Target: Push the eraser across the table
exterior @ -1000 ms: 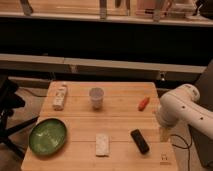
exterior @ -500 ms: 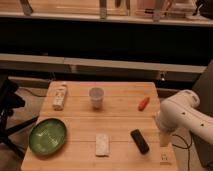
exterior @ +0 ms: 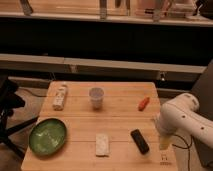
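Observation:
The eraser (exterior: 140, 140), a small flat black oblong, lies on the light wooden table (exterior: 120, 118) near its front right part, angled slightly. My gripper (exterior: 164, 141) hangs from the white arm (exterior: 180, 119) right of the eraser, well above the table's right edge. A wide gap separates it from the eraser. The gripper is open and holds nothing.
A whitish block (exterior: 102, 144) lies left of the eraser. A green bowl (exterior: 48, 135) sits front left, a white bottle-like object (exterior: 60, 96) back left, a cup (exterior: 96, 98) back centre, and an orange item (exterior: 143, 103) back right. A dark chair stands left of the table.
The arm has come down and toward the table's front edge, bringing the gripper lower to the right of the eraser. The eraser and other objects have not moved.

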Motion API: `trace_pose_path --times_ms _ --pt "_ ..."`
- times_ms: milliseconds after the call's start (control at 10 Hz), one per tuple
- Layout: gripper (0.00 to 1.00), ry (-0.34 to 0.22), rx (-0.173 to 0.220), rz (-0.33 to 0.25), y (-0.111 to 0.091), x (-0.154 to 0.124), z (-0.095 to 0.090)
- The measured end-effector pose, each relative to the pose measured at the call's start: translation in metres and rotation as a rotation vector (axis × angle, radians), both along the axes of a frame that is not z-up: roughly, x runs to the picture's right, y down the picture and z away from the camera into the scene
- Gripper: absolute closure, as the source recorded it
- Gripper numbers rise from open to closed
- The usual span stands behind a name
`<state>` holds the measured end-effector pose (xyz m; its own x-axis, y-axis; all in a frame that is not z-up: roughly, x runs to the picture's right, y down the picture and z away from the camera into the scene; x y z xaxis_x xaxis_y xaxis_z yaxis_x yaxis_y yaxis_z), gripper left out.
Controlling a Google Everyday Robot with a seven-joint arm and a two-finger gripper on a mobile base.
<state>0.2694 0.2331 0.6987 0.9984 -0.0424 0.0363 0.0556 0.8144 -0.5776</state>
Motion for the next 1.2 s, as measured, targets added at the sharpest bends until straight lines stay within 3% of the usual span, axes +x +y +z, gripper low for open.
trace_pose_path --times_ms 600,900,1000,1200 --pt "0.24 -0.018 -0.016 -0.002 0.014 -0.004 -0.002" --pt "0.20 -0.024 -0.021 0.001 0.017 -0.003 -0.004" --pt "0.25 -0.027 -0.026 0.002 0.020 -0.004 -0.005" --pt "0.46 -0.032 -0.033 0.002 0.025 -0.006 -0.005"
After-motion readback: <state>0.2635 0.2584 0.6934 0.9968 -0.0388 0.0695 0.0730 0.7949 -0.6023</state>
